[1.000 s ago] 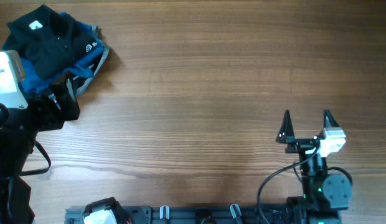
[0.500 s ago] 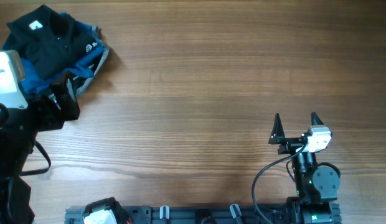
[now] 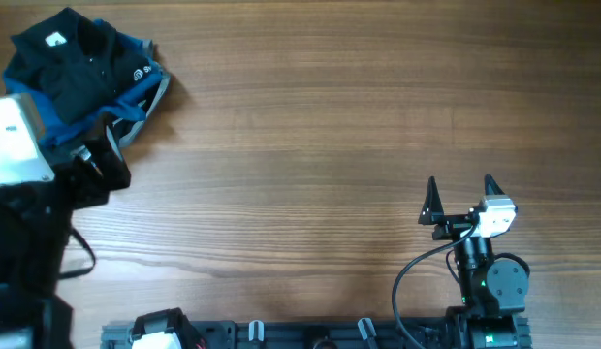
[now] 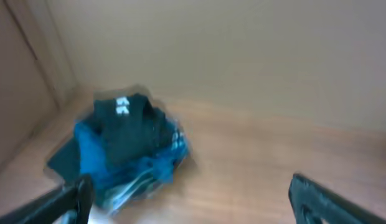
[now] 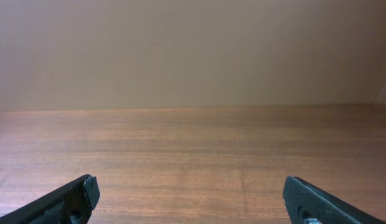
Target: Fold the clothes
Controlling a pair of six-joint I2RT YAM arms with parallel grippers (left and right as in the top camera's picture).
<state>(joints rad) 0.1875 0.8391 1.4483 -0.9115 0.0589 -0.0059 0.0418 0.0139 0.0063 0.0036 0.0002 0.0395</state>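
Observation:
The clothes (image 3: 60,50), a crumpled black garment with a small white tag and white logo, lie in a heap at the table's far left corner. They rest on a bright blue shirt (image 3: 50,124). My left gripper (image 3: 99,147) is open high above the table, short of that heap, holding nothing. The left wrist view is blurred; it shows the black clothes (image 4: 129,129) ahead, between my spread fingers (image 4: 70,200). My right gripper (image 3: 460,192) stands open and empty over bare wood near the front right, its fingertips (image 5: 78,194) wide apart.
A grey cloth edge (image 3: 157,95) peeks out on the right of the heap. The wooden table (image 3: 320,126) stretches between both arms. A black rail with clips (image 3: 281,334) runs along the front edge.
The right arm slid left a little, then stopped. The left arm has shifted slightly back and to the right, blurring its wrist view. Both grippers stay open.

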